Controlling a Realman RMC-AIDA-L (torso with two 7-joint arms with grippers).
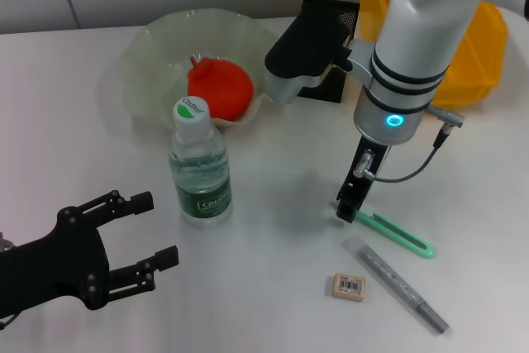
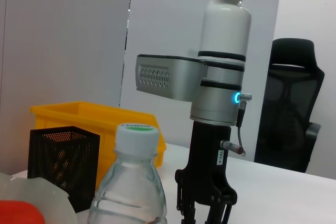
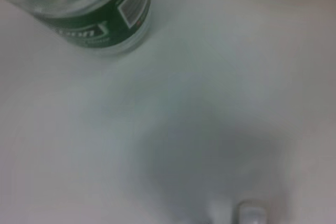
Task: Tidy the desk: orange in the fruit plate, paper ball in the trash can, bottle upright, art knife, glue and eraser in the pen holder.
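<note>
While the right gripper (image 1: 347, 208) reaches down to the desk (image 1: 273, 287), its tip sits at the far end of the green knife (image 1: 397, 235) in the head view; whether it pinches the knife cannot be told. Close by lie the grey glue stick (image 1: 397, 283), nearer the front edge, and the eraser (image 1: 348, 286) beside it. Toward the back edge, the orange (image 1: 219, 87) rests in the plate (image 1: 149, 55), with the black pen holder (image 1: 331, 14) and a yellow bin (image 1: 479, 55) further right. Standing upright in front of the plate is the bottle (image 1: 201, 167). Spread wide, the left gripper (image 1: 145, 237) hovers near the front left corner.

From the left wrist, the bottle (image 2: 128, 182) fills the foreground, the right gripper (image 2: 205, 205) descends behind it, and the holder (image 2: 63, 161) and bin (image 2: 105, 121) stand beyond.

At the right wrist, only the bottle's base (image 3: 100, 14) and bare desk (image 3: 210, 103) show.
</note>
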